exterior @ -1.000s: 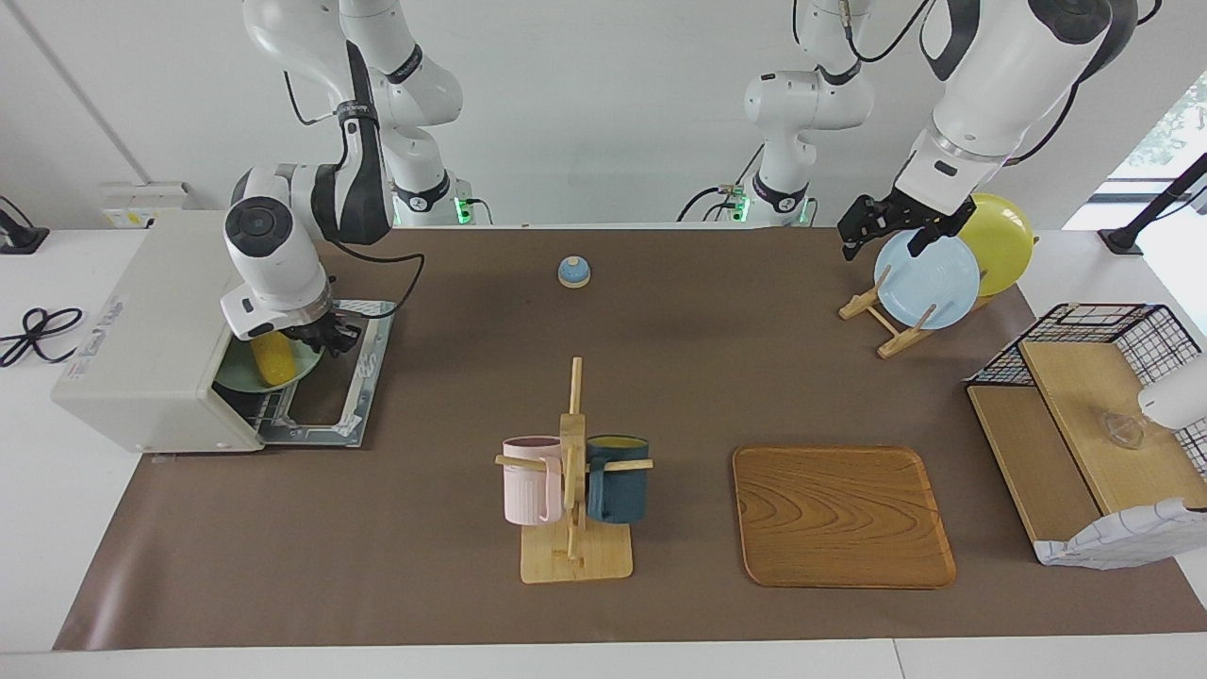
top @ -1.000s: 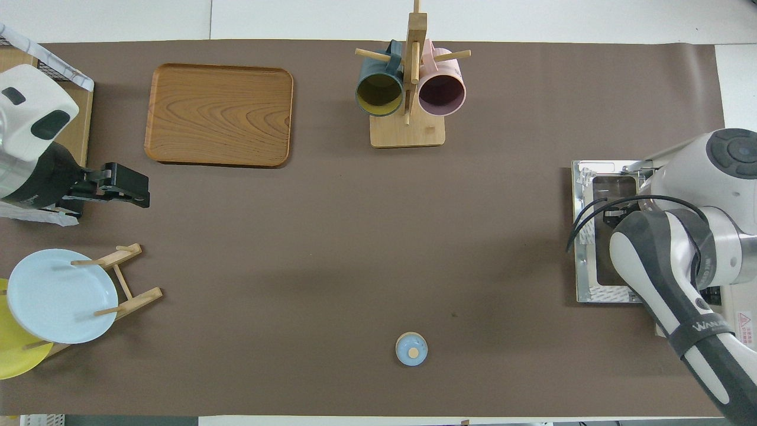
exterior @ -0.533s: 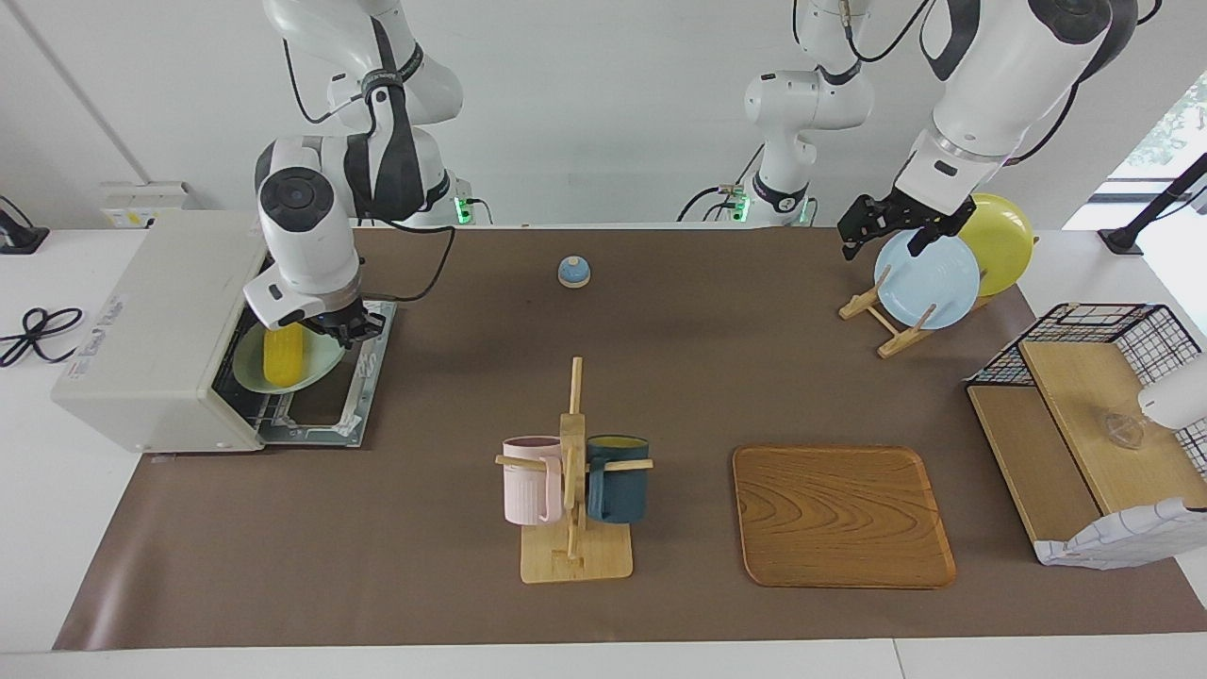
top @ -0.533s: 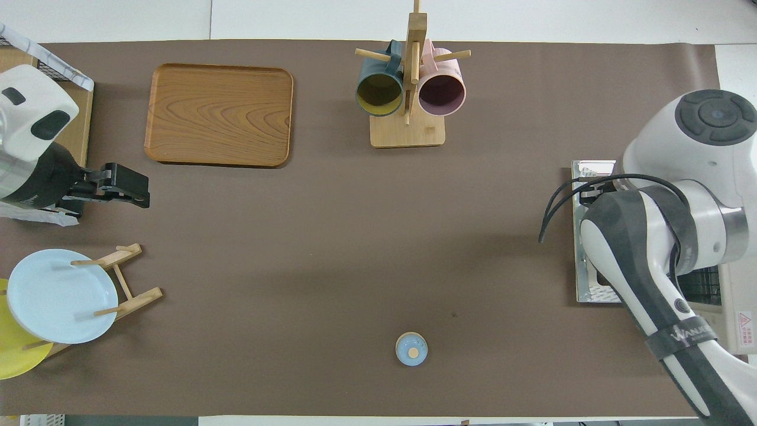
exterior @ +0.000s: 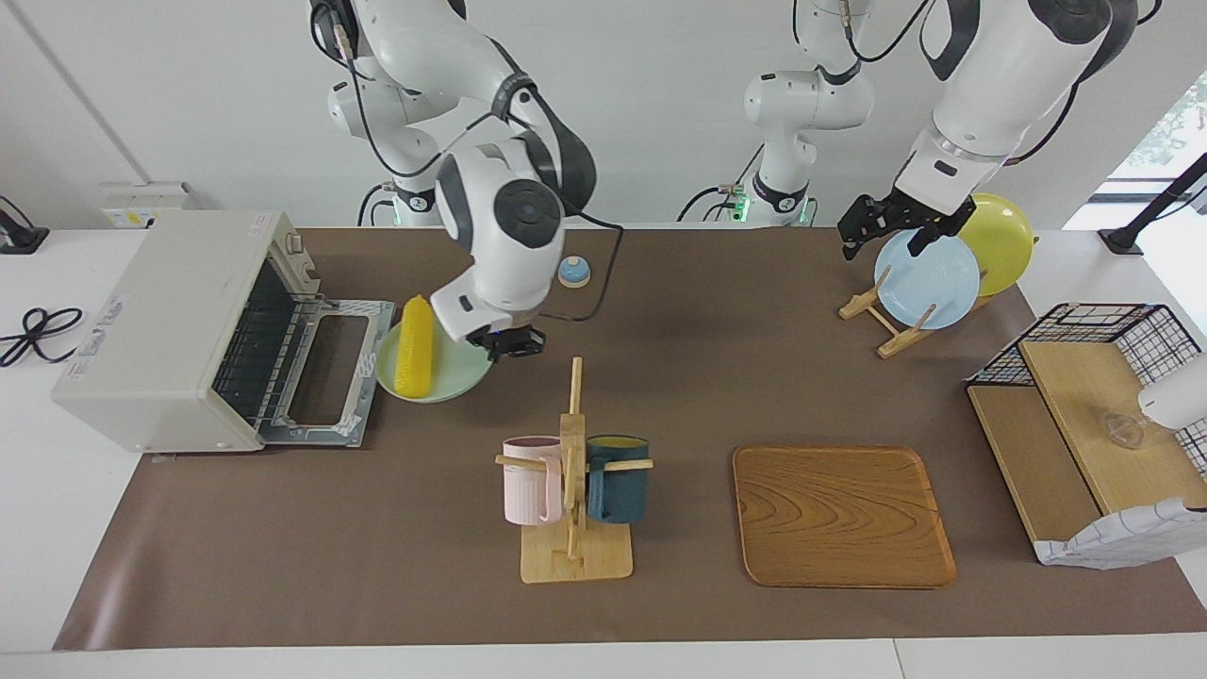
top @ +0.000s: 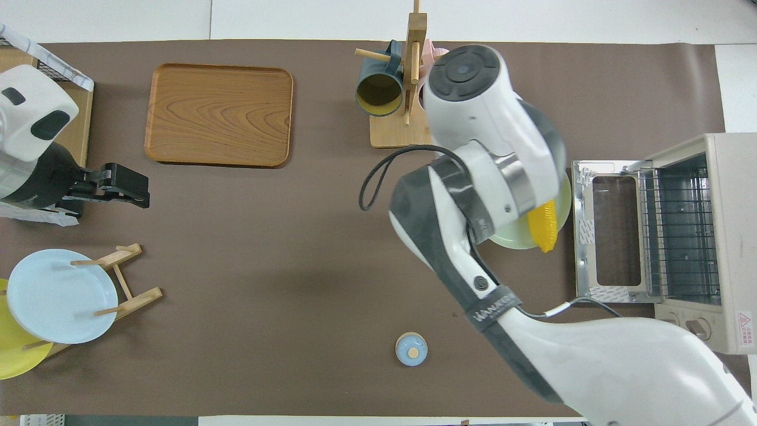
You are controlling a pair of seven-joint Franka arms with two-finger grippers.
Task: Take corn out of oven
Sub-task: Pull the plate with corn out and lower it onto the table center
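Note:
The yellow corn [exterior: 415, 346] lies on a pale green plate [exterior: 457, 379] outside the oven [exterior: 160, 321], just in front of its lowered door [exterior: 330, 377]. My right gripper [exterior: 504, 341] is shut on the plate's rim, at the edge away from the oven. From overhead the right arm covers that gripper; only the corn [top: 543, 223] and a strip of the plate [top: 513, 241] show beside the door [top: 609, 231]. The oven's wire rack [top: 677, 228] is bare. High up beside the plate rack, my left gripper [exterior: 891, 229] hangs open and waits.
A mug stand [exterior: 573, 471] with a pink and a dark blue mug stands close by the plate, farther from the robots. A wooden tray [exterior: 842, 516], a small blue bell [exterior: 574, 272], a rack with a light blue plate [exterior: 929, 283] and a wire shelf [exterior: 1099, 415] are on the mat too.
The right arm has drawn the plate with the corn out of the oven and past the open door toward the middle of the table. The left arm has not moved.

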